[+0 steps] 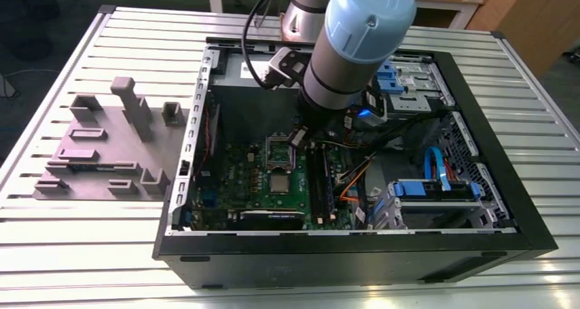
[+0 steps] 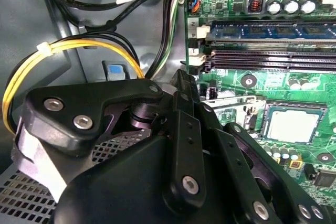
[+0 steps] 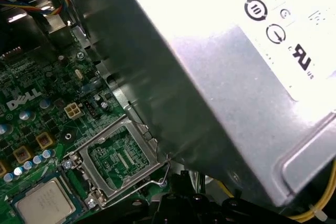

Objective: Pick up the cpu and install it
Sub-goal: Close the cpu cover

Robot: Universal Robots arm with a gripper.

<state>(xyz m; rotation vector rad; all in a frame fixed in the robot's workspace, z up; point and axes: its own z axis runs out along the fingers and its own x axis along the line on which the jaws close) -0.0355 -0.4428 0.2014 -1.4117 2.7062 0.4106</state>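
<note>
The cpu (image 1: 279,182) (image 2: 291,126) (image 3: 44,204) is a silvery square lying flat in its socket on the green motherboard (image 1: 244,180). Beside it, toward the power supply, the socket's metal load plate (image 3: 122,157) (image 1: 279,154) stands flipped open, with its wire lever (image 3: 157,174) free. My gripper (image 1: 299,136) hangs inside the open computer case above that load plate, a short way from the cpu and apart from it. In both wrist views its black linkage (image 2: 178,145) (image 3: 184,203) shows close up. Nothing is seen held in it.
A grey power supply box (image 3: 252,77) (image 1: 249,68) with a white label stands close beside the gripper. Black memory slots (image 2: 268,59) run next to the socket. Yellow cables (image 2: 79,45), blue drive caddies (image 1: 435,190) and the case walls (image 1: 363,255) crowd around. A grey fixture block (image 1: 109,146) sits at the exterior view's left.
</note>
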